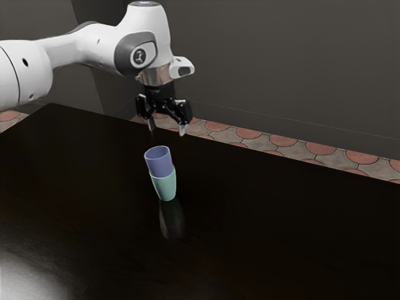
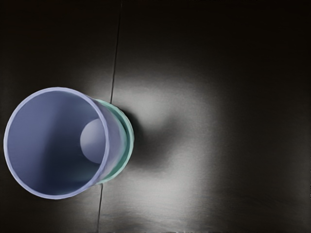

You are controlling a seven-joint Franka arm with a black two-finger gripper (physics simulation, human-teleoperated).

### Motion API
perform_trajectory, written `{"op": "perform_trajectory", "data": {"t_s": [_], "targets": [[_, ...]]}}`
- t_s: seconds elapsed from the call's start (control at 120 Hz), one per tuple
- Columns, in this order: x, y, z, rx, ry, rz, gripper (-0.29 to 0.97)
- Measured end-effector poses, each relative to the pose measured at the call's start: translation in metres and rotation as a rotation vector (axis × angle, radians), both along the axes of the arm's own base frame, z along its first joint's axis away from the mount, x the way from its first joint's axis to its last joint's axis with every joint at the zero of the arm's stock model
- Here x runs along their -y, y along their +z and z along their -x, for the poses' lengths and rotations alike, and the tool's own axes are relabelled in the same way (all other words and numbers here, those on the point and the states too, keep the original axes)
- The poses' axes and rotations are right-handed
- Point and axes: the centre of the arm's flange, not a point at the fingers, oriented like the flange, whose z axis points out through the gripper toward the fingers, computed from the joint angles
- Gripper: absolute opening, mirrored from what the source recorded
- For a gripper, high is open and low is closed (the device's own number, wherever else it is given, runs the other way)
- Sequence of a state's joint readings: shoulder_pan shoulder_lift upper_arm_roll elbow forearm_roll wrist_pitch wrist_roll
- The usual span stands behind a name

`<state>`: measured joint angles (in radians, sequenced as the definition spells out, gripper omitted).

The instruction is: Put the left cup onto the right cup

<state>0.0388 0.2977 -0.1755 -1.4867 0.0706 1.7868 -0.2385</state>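
Note:
A lavender-blue cup [image 1: 159, 162] sits nested in a mint-green cup [image 1: 165, 187] on the dark table [image 1: 281, 231], leaning slightly toward the exterior view's left. My gripper [image 1: 166, 129] hangs open well above the stack, with nothing between its fingers. In the wrist view I look down into the blue cup [image 2: 63, 143]; the green cup's rim [image 2: 125, 141] peeks out from under it.
The table's far edge [image 1: 262, 150] runs behind the cups, with a red-tiled floor [image 1: 294, 147] beyond it. A thin seam [image 2: 115, 53] crosses the tabletop near the stack.

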Motion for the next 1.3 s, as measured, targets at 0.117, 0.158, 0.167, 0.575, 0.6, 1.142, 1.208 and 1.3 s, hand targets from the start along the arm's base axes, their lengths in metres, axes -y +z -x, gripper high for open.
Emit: {"op": "perform_trajectory", "data": {"t_s": [0.117, 0.158, 0.167, 0.575, 0.6, 1.142, 1.208, 1.3], "targets": [[-0.001, 0.008, 0.007, 0.007, -0.032, -0.018, 0.68], [-0.001, 0.012, 0.009, 0.011, -0.047, -0.027, 0.68], [-0.001, 0.012, 0.010, 0.012, -0.051, -0.029, 0.68], [-0.020, 0.033, 0.040, 0.019, -0.191, -0.072, 0.68], [-0.020, 0.034, 0.043, 0.019, -0.199, -0.074, 0.68], [-0.016, 0.067, 0.072, 0.041, -0.271, -0.081, 0.68], [-0.014, 0.073, 0.076, 0.045, -0.273, -0.078, 0.68], [-0.013, 0.077, 0.081, 0.045, -0.277, -0.076, 0.68]]}}
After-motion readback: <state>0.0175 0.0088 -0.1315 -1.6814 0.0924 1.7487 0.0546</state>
